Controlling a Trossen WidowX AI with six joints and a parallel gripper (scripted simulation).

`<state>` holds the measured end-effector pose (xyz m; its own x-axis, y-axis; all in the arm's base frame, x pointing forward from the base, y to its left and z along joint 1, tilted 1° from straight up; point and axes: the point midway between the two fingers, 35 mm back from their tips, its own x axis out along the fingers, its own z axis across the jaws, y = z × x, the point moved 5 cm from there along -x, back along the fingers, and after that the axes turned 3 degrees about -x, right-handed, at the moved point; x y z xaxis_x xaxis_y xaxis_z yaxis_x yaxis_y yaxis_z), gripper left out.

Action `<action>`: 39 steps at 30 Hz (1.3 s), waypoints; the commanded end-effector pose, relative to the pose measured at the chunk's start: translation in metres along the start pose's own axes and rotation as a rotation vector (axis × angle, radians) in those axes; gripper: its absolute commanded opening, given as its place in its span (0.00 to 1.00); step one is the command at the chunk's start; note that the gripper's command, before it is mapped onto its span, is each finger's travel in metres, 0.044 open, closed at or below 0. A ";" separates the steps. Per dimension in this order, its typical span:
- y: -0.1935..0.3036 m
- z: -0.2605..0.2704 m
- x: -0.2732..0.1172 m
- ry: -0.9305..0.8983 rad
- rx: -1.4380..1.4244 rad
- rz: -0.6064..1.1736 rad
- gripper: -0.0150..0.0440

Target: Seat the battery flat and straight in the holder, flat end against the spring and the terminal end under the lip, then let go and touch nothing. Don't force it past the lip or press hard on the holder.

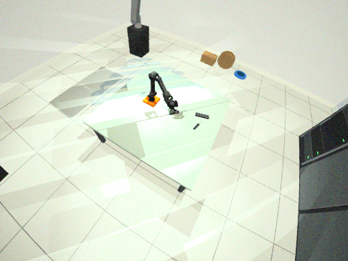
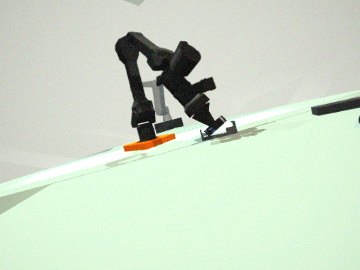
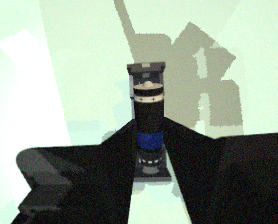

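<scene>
The battery (image 3: 149, 114) (image 2: 221, 120) is black with a blue band. It slants in the holder (image 3: 152, 178) (image 2: 222, 135), its flat end low at the spring end and its terminal end raised. In the wrist view the terminal end is just short of the far end wall with the lip; it is not under the lip. The battery looks in line with the holder's length. My gripper (image 3: 148, 123) (image 2: 214, 126) is shut on the battery around its middle, over the holder. The spring is mostly hidden beneath the flat end, so contact there is unclear.
A dark bar (image 1: 201, 116) (image 2: 334, 107) and a smaller dark piece (image 1: 196, 126) lie on the table beyond the holder. My arm's orange base (image 1: 148, 101) (image 2: 135, 147) is on the other side. A grey arm on a black pedestal (image 1: 138, 41) stands away from the table.
</scene>
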<state>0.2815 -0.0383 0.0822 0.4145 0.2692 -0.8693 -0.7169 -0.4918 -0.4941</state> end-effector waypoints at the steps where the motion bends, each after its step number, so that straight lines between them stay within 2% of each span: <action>1: 0.001 -0.001 0.002 -0.005 0.016 0.039 0.37; 39: -0.018 -0.003 0.015 -0.040 0.038 0.301 0.37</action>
<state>0.3040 -0.0276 0.0811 0.1914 0.1642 -0.9677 -0.8119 -0.5275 -0.2501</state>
